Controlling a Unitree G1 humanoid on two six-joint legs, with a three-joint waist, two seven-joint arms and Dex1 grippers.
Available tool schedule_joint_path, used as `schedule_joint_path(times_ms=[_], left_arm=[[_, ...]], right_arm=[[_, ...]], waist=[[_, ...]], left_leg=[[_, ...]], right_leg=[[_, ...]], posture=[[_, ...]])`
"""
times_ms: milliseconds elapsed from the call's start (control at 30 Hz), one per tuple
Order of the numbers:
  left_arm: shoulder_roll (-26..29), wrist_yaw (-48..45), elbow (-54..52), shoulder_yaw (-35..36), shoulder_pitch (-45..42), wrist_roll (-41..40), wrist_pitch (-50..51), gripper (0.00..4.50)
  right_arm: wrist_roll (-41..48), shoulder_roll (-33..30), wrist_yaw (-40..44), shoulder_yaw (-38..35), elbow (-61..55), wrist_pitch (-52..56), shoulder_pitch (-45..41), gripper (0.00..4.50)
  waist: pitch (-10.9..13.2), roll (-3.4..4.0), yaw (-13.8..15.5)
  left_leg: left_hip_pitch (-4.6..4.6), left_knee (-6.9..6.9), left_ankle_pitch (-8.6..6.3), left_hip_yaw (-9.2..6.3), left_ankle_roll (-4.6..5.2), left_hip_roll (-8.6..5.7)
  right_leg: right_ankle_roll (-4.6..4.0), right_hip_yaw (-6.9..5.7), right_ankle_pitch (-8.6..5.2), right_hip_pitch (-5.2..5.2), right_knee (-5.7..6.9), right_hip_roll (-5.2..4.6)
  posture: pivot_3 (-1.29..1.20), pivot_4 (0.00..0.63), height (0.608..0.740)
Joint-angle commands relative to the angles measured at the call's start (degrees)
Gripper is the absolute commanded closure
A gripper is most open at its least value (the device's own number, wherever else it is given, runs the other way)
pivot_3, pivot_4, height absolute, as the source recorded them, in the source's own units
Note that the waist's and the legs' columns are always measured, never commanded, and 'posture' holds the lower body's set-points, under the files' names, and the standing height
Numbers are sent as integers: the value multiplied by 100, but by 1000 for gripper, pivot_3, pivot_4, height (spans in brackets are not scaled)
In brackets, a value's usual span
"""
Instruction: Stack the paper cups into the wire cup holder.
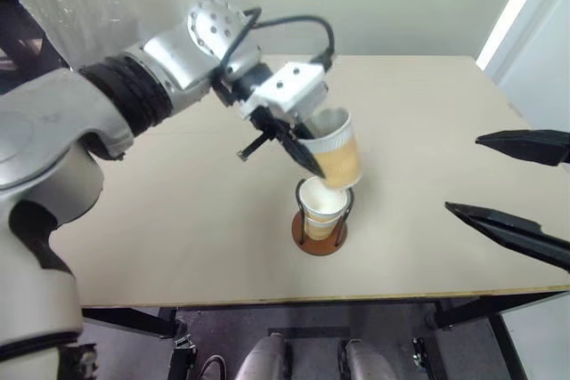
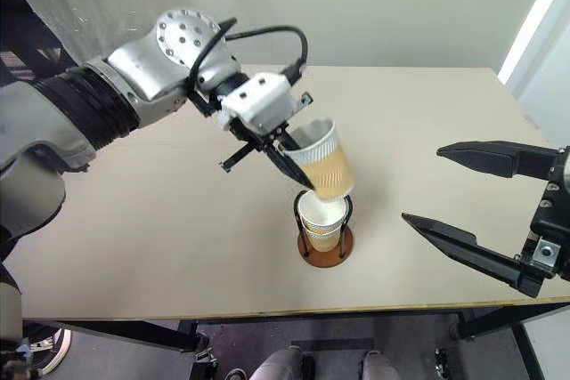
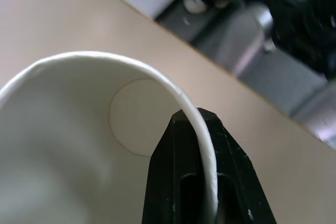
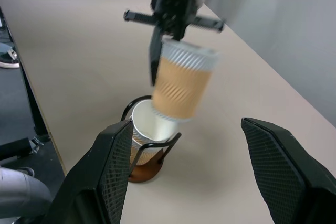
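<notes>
The left gripper (image 2: 298, 166) pinches the rim of a tilted cup (image 2: 322, 160), holding it just above the cups (image 2: 321, 216) stacked in the holder (image 2: 326, 248) on the table (image 2: 160, 220). The right gripper (image 2: 463, 198) hangs partly open nearby, holding nothing.

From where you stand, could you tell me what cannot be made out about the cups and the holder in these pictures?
- Count of paper cups in the wire cup holder: nested walls overlap, head views.
- Bottom of the held cup: hidden in the head views by its own wall; whether it touches the top cup is unclear.
- Held cup's outside: left wrist view shows its inside, the left pincer pinching its rim.
- Right pincer: both fingers cut by the frame edge, left eye view.
</notes>
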Motion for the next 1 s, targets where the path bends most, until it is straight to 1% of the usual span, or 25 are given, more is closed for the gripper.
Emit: schedule_joint_path(times_ms=[33,133,400,500,667,900,1000], left_arm=[[-110,-201,212,-293,-353,46,-460,4441],[-235,-201,268,-643,-469,50,-719,4441],[-415,-201,433,-1197,-615,-12,-1049,4441],[-492,-201,529,-1242,-608,-27,-1101,4441],[-594,-201,597,-1105,-503,-72,-1120,4441],[-516,-201,375,-1116,-526,-228,-920,4441],[-491,-201,322,-1124,-531,-243,-881,3836]], right_arm=[[68,-98,-42,-231,77,-40,-41,1137],[91,-109,-91,-191,63,-90,-40,1137],[339,-67,-357,-359,-10,-33,66,1137],[429,-89,-457,-395,-11,-40,102,1137],[518,-126,-582,-413,-18,-64,137,1137],[614,-155,-710,-409,-45,-91,142,1137],[624,-158,-735,-393,-48,-99,137,1137]], waist=[[3,1,4],[3,3,-3],[4,5,-4],[3,2,3],[3,1,8],[3,2,3],[3,2,5]], left_leg=[[-5,1,0,-10,-1,6],[-8,-1,0,-24,-9,4],[-7,-5,-9,-45,-33,4],[-8,-6,2,-52,-58,4],[-12,-6,-1,-49,-62,2],[-11,-8,-6,-57,-62,5],[-12,-7,-6,-59,-62,4]], right_leg=[[-1,6,-1,1,3,-8],[-7,3,0,-1,3,-2],[-17,-7,-4,-2,6,9],[-17,-8,-9,1,3,8],[-16,-10,-11,1,0,8],[-19,-9,-13,1,2,6],[-20,-9,-14,1,3,6]], posture=[[0,150,740],[0,150,740],[0,150,740],[0,150,740],[0,150,740],[0,150,740],[0,150,740]])
